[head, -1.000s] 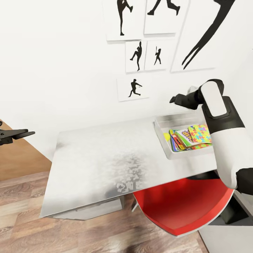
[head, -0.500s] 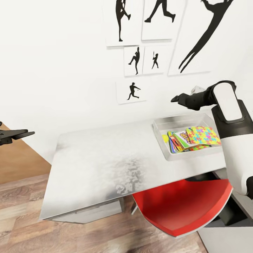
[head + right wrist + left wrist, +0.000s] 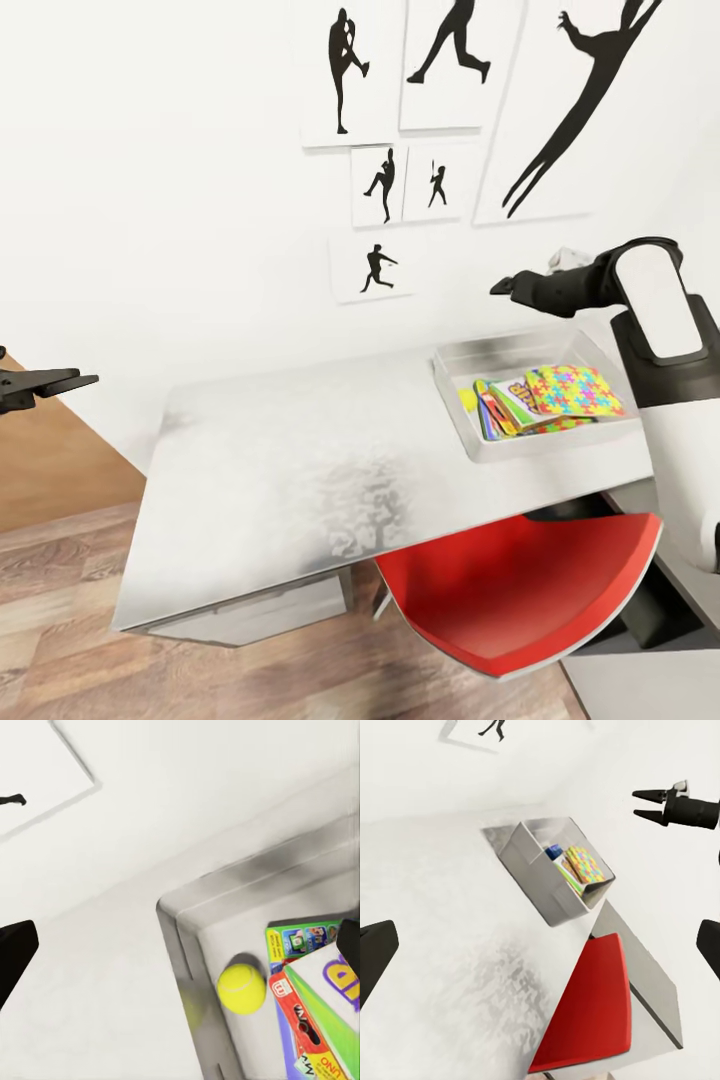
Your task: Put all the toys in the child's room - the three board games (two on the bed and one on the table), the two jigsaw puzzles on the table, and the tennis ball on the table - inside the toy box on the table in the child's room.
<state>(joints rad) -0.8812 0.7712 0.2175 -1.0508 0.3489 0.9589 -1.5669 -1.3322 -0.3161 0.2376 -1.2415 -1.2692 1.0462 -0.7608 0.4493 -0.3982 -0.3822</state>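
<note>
We see the pale table (image 3: 300,470) along the white wall, the grey toy box (image 3: 470,440) at its right end. Inside lie the board games (image 3: 505,400), a jigsaw puzzle (image 3: 575,388) on top, and the tennis ball (image 3: 241,988). Our right pincer (image 3: 512,286) hangs spread above; our left pincer (image 3: 70,381) is spread too, holding nothing.

I'm seeing a shiny, whitish table (image 3: 280,470), a glossy red plastic chair seat (image 3: 520,590), and a wood-plank floor (image 3: 60,590).
</note>
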